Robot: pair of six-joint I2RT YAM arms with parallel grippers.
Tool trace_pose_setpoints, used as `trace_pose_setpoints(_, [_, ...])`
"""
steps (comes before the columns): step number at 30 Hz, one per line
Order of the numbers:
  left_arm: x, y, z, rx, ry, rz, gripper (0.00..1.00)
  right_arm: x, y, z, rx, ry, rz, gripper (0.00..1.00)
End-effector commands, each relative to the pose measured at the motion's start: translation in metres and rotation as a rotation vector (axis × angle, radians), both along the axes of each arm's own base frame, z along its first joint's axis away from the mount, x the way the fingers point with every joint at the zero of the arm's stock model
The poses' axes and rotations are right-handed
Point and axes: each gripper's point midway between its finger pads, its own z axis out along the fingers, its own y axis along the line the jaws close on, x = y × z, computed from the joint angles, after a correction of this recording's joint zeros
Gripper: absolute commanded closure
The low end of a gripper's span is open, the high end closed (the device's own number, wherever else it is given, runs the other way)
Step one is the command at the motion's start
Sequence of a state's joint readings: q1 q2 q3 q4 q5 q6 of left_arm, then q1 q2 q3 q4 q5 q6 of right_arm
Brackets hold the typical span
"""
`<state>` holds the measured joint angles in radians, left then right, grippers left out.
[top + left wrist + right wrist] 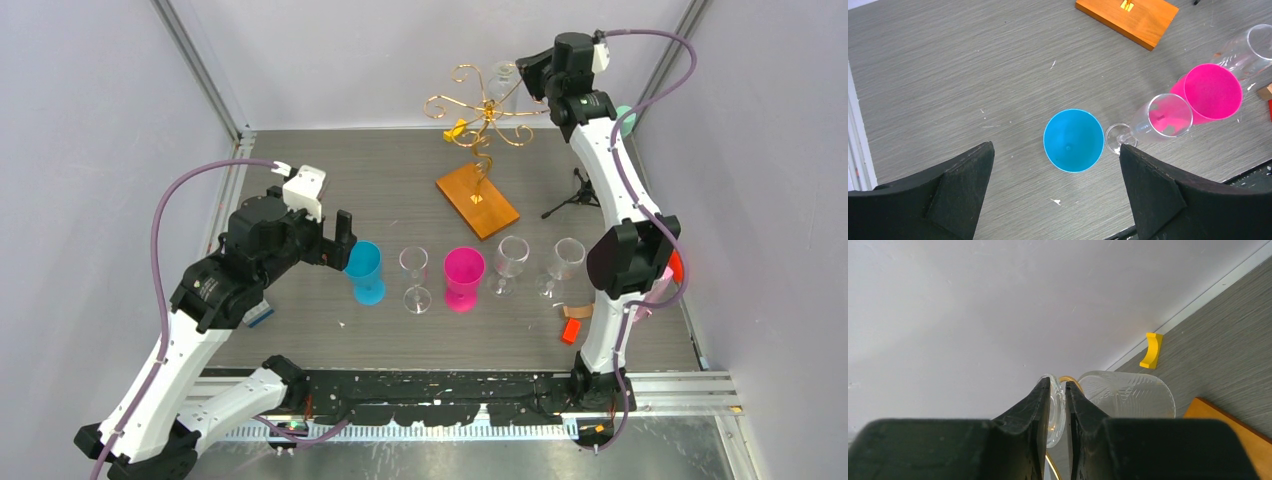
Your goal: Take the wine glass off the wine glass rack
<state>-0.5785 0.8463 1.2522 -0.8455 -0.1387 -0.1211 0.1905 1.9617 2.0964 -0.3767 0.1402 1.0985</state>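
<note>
The wine glass rack (487,115), gold wire scrolls on an orange-brown wooden base (477,200), stands at the back middle. A clear wine glass (503,80) hangs upside down from its top right arm. My right gripper (527,72) is high up at the rack and is slightly open around the glass's round foot (1056,410); the ribbed bowl (1128,394) hangs beside the fingers, with gold wire showing behind. My left gripper (340,242) is open and empty, well above the table just left of a blue cup (365,272), which also shows between its fingers (1073,140).
A row stands in front of the rack: the blue cup, a clear wine glass (414,280), a pink cup (463,278), and two more clear glasses (508,263) (563,266). A black tripod (578,192) stands at right. Orange blocks (572,320) lie near the right arm. Walls close behind.
</note>
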Motion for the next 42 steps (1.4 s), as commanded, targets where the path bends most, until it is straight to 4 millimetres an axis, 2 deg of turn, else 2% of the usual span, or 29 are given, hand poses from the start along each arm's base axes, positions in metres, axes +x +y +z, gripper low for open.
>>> trace_pose_setpoints(1, [0.006, -0.002, 0.010, -0.012, -0.049, 0.002, 0.00, -0.006, 0.011, -0.001, -0.088, 0.019, 0.049, 0.78])
trace_pose_setpoints(7, [0.006, -0.002, 0.010, -0.013, -0.046, 0.004, 0.00, -0.005, 0.017, 0.001, -0.124, 0.010, 0.095, 0.78])
trace_pose_setpoints(17, [0.010, -0.006, 0.008, -0.023, -0.035, 0.004, 0.00, -0.007, 0.020, 0.009, -0.222, 0.022, 0.161, 0.72])
trace_pose_setpoints(22, [0.011, -0.007, 0.007, -0.021, -0.032, 0.005, 0.00, -0.006, 0.025, -0.001, -0.219, 0.055, 0.195, 0.72])
trace_pose_setpoints(30, [0.010, -0.005, 0.007, -0.021, -0.034, 0.010, 0.00, 0.001, 0.030, 0.001, -0.159, 0.025, 0.184, 0.72])
trace_pose_setpoints(37, [0.010, -0.005, 0.007, -0.018, -0.035, 0.012, 0.00, 0.005, 0.024, 0.003, -0.136, 0.017, 0.136, 0.77])
trace_pose_setpoints(42, [0.010, -0.004, 0.008, -0.018, -0.036, 0.012, 0.00, 0.008, 0.022, 0.009, -0.107, -0.017, 0.109, 0.86])
